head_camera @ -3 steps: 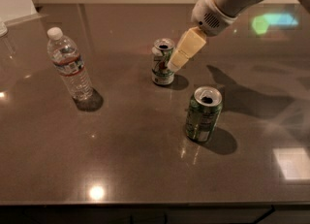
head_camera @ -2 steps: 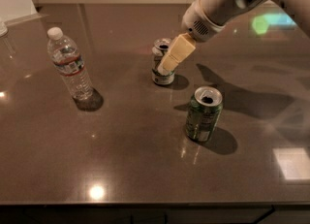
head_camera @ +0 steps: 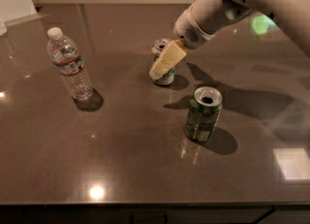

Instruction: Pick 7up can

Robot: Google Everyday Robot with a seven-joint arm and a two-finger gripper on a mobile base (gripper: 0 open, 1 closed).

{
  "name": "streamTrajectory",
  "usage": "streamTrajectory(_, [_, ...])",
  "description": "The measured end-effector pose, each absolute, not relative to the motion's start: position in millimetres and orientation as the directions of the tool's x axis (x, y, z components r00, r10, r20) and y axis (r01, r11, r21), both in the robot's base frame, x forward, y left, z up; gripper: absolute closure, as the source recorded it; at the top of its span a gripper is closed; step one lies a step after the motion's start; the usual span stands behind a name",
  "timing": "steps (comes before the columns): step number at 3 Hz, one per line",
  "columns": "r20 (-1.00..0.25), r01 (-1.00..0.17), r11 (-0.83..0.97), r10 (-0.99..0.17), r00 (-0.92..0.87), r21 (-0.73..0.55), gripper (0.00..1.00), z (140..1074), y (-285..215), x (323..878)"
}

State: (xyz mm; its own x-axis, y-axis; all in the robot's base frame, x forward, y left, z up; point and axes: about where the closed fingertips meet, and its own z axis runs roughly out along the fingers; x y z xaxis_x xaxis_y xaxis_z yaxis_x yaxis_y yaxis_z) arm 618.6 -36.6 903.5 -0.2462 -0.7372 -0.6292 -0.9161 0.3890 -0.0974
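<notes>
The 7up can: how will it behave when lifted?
The 7up can stands upright and looks small: probably light, perhaps easily dented. On the glossy table it may slide or tip if nudged. The gripper is in front of it.

- A clear, white-capped water bottle [head_camera: 68,65] is standing upright at the left of the dark glossy surface [head_camera: 121,165].
- A dark green can [head_camera: 203,114], top opened, is standing upright right of centre, well apart from the bottle.
</notes>
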Motion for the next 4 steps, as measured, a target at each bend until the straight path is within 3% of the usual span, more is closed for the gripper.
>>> streamTrajectory(1, [-0.64,-0.92,0.382,-0.73,-0.241,-0.089,0.16,899.6,-31.2,619.0])
streamTrajectory(4, [-0.677,-0.932,0.338,-0.717,-0.165,-0.131,0.87,933.3,-25.4,602.3])
